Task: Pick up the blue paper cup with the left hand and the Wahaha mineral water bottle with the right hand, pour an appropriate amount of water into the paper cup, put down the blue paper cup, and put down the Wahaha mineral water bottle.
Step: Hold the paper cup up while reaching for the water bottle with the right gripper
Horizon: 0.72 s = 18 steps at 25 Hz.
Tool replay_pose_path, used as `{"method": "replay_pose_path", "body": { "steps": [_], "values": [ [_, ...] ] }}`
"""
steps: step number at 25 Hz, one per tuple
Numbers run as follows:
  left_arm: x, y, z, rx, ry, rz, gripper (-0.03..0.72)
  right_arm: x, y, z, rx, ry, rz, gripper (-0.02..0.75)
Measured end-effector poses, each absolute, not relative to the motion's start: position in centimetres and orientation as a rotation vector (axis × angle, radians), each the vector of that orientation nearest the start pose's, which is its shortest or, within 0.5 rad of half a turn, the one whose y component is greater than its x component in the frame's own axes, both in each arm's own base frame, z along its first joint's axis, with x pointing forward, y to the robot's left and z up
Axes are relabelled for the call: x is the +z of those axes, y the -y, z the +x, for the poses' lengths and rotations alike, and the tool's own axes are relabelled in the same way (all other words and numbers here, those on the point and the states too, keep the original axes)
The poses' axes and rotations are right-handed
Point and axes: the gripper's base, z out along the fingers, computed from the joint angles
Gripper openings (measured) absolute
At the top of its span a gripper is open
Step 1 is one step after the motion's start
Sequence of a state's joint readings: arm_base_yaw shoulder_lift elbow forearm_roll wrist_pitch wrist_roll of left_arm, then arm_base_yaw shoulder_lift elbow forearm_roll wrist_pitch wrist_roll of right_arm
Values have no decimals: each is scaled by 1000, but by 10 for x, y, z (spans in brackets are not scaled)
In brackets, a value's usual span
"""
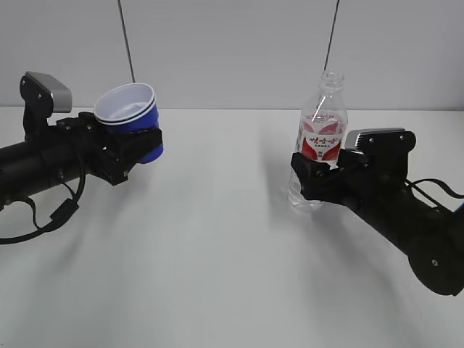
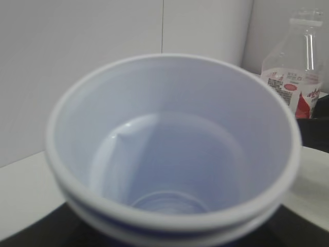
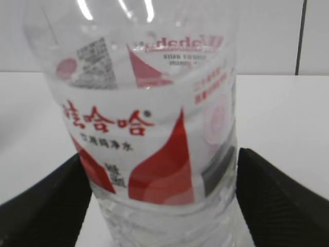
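Cup held up on the left, bottle standing on the right.

At the upper left, the left gripper holds the blue cup in the air, tipped a bit, with its white inside showing. At the right, the water bottle stands upright on the white table, right between the fingers of the right gripper. Those fingers stand wide on both sides of the bottle, and I cannot tell if they squeeze it.
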<state>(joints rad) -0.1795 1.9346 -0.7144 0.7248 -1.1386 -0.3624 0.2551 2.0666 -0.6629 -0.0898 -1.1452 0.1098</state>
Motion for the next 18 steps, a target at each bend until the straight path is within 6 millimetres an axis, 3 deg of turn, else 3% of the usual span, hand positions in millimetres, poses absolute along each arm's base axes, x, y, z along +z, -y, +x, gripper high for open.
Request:
{"method": "replay_pose_path", "body": {
  "steps": [18],
  "values": [
    [147,114,320,-682,-1589,628,438,100,-93,327,363,-1745,-162,632]
  ]
}}
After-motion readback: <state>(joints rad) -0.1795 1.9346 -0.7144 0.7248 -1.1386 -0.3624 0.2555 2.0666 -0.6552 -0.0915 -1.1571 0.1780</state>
